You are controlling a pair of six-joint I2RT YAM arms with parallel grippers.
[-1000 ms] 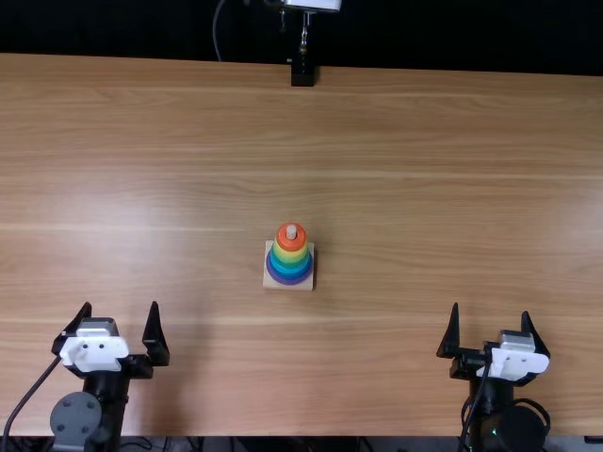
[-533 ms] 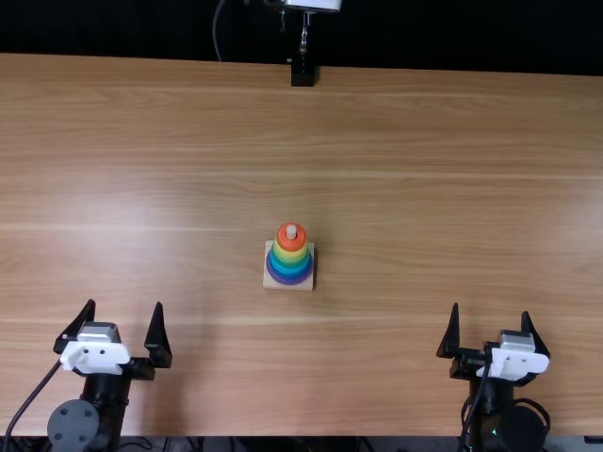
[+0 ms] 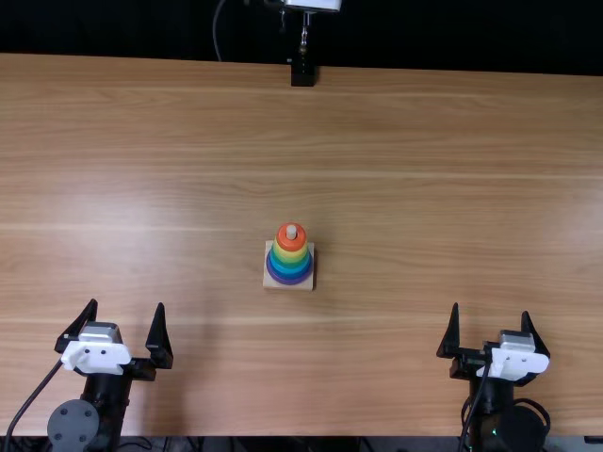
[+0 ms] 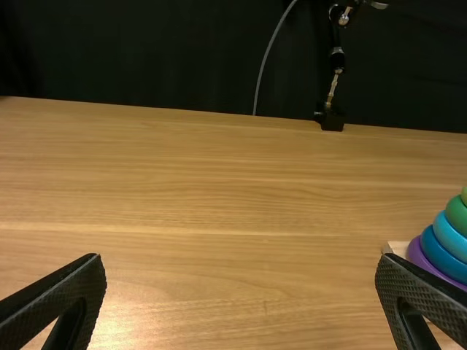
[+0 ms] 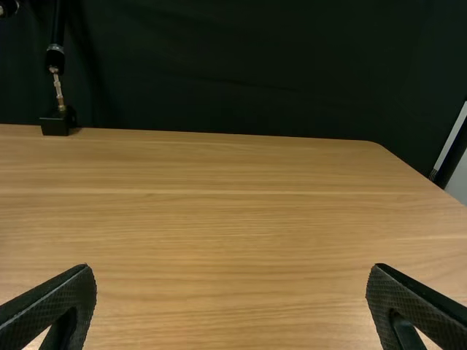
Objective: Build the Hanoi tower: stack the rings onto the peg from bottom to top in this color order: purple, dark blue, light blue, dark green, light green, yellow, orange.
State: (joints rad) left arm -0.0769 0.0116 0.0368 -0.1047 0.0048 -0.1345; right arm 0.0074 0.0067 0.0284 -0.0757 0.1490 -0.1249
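Standing near the middle of the light brown wooden desk (image 3: 424,188), a small cone-shaped tower rests on a flat, square base of pale wood (image 3: 269,282). I can see how smooth, rounded rings lie around one peg (image 3: 291,231) with a pale, rounded tip. At the bottom is the wide purple ring (image 4: 417,255), and above it the dark blue ring (image 4: 438,257), the light blue ring (image 4: 449,237), the dark green ring (image 4: 457,215) and the light green ring (image 4: 465,195). Higher come the yellow ring (image 3: 291,255) and, on top, the narrow orange ring (image 3: 290,246), through which the tip of the peg shows.

The left black end effector (image 3: 128,303), at the near side of the desk, has its two fingers spread wide apart, with nothing between them. Their inner faces carry a fine, mesh-like texture, and they taper to pointed ends. The right black end effector (image 3: 491,309), also at the near side, is equally wide apart and empty, with the same textured surfaces. Both are well apart from the tower. The grain of the desk runs in long, soft stripes, and beyond its far edge hangs a dark cloth (image 4: 146,51).
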